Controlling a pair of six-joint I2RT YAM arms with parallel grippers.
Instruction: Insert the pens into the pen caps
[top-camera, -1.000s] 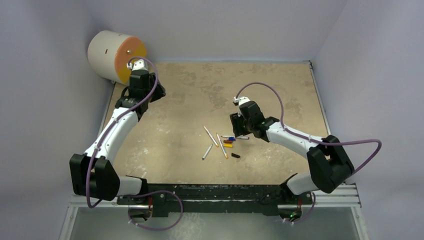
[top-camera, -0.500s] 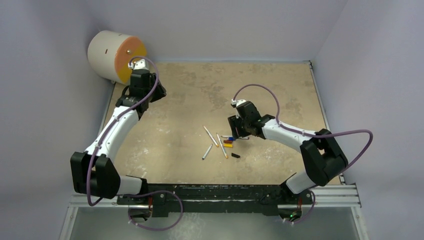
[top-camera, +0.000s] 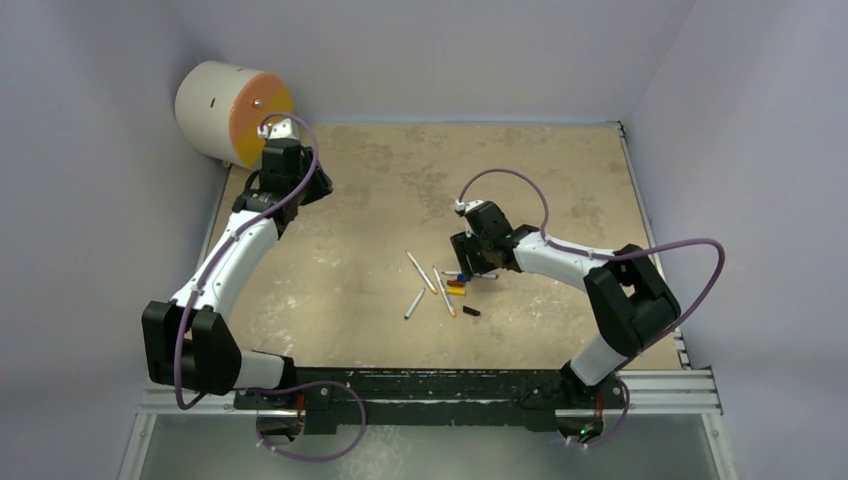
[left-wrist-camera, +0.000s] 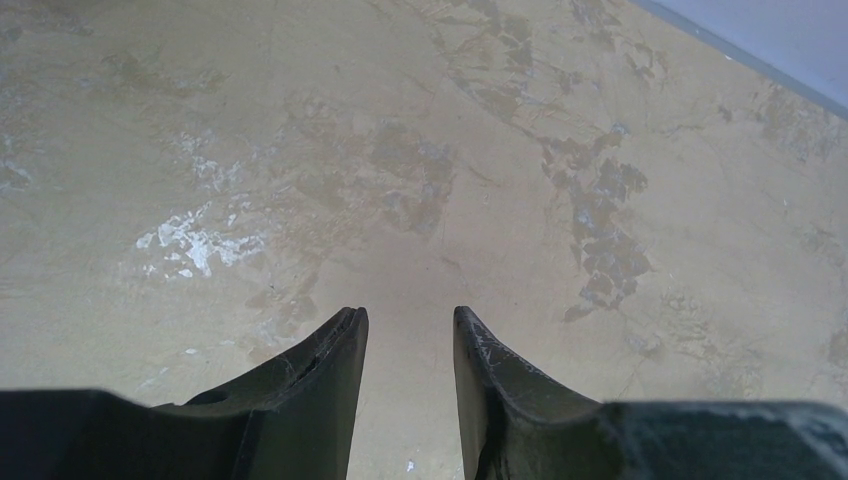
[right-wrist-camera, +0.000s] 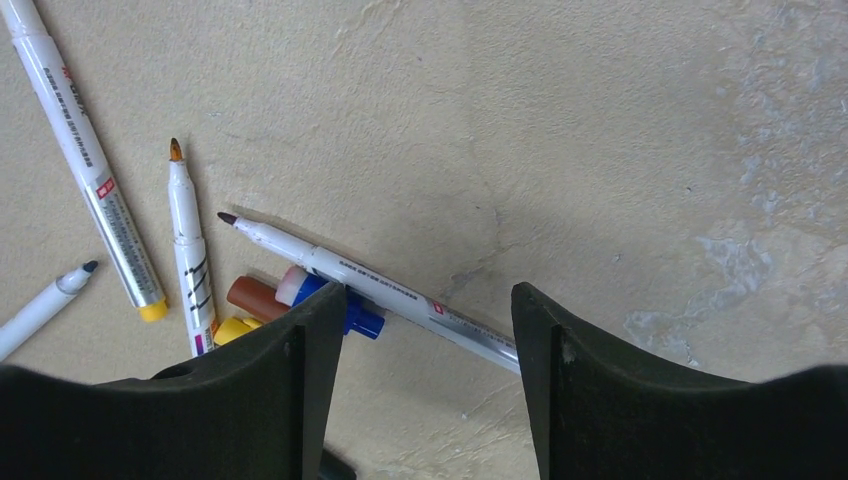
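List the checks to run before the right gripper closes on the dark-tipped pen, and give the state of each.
1. Jaws of the right gripper open and empty: ok.
2. Barrel of the dark-tipped pen crosses the gap between them: ok.
3. That pen's tip bare, no cap on it: ok.
4. Nothing else in the grip's path: not ok; the blue cap lies against the pen beside one finger.
5. Fingers low enough to grip: cannot tell.
6. Clearance from the left gripper: ok; it is open, empty, over bare table.
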